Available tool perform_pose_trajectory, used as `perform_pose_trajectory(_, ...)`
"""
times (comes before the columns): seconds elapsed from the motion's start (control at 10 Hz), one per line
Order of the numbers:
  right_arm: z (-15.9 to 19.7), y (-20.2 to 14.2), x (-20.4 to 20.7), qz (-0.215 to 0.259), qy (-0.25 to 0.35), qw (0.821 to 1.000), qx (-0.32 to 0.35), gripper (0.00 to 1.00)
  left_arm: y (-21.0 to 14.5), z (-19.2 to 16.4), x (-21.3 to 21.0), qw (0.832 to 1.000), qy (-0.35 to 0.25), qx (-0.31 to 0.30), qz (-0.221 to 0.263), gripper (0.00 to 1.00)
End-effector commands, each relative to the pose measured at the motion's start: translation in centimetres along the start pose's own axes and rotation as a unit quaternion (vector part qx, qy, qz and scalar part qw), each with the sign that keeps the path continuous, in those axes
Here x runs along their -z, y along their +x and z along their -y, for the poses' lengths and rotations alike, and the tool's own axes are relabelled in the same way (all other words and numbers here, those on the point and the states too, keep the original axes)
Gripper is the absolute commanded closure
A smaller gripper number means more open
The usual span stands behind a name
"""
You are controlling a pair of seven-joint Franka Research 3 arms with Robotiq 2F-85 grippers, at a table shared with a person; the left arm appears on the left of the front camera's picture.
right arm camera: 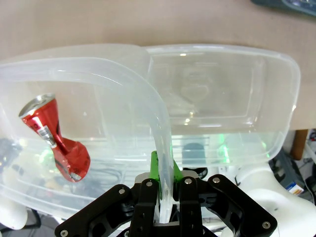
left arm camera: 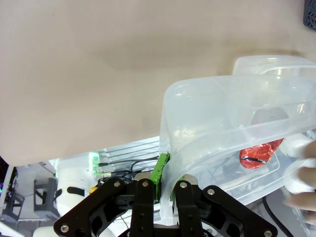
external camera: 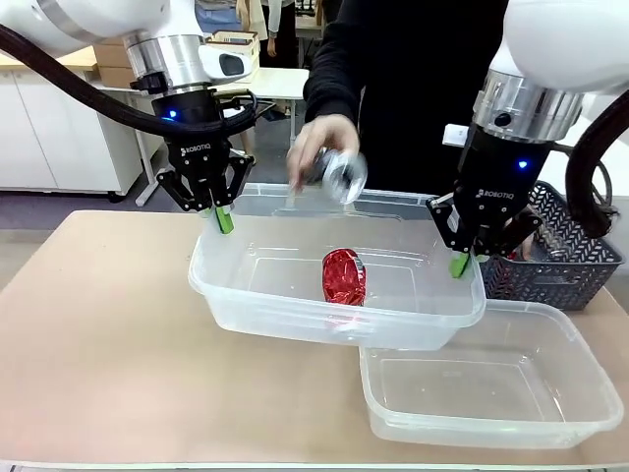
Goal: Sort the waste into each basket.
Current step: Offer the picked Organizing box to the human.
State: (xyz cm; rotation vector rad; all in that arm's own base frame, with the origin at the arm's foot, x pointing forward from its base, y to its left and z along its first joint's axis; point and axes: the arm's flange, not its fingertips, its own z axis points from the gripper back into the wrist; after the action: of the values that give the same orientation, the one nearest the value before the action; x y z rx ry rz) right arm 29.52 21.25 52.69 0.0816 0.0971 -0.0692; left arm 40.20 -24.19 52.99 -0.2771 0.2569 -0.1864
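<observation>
worktop [external camera: 98,344]: beige and smooth, running across the whole front view
person [external camera: 413,88]: stands at the far side in a black top, one arm reaching down over the middle
upper tub [external camera: 265,295]: clear plastic with rounded corners and a rolled rim; gripped at its two short ends and roughly level; its right end overlaps the far left corner of the lower tub [external camera: 491,428] and looks raised above it
lower tub: the same clear kind, resting on the worktop at the front right
lattice basket [external camera: 570,265]: dark blue-grey, at the far right of the worktop; its contents are too indistinct to tell
left hand [external camera: 224,218]: fingers pointing down, closed tight on the rim at the upper tub's left end; in the left wrist view the green pads pinch the thin wall from both sides
right hand [external camera: 459,264]: closed the same way on the rim at the upper tub's right end, the wall sandwiched between its green pads in the right wrist view
person's hand [external camera: 319,143]: above the far rim of the upper tub, blurred, grasping the silver can [external camera: 339,175]
red can [external camera: 344,277]: crushed, lying on the floor of the upper tub near its middle, well apart from both robot hands
silver can: in the air over the far side of the upper tub, above and behind the red can, not touching it
</observation>
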Motion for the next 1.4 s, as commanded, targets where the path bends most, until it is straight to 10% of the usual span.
perform_pose_trajectory(0.0, 0.15, 0.32, 0.15, -0.006, -0.008, 1.0, -0.005, 0.95, -0.55, 0.11, -0.73, 1.0, -0.012, -0.002, 0.003, 0.94)
perform_pose_trajectory(1.3, 0.15, 0.32, 0.15, -0.006, -0.008, 1.0, -0.005, 0.95, -0.55, 0.11, -0.73, 1.0, -0.012, -0.002, 0.003, 0.94)
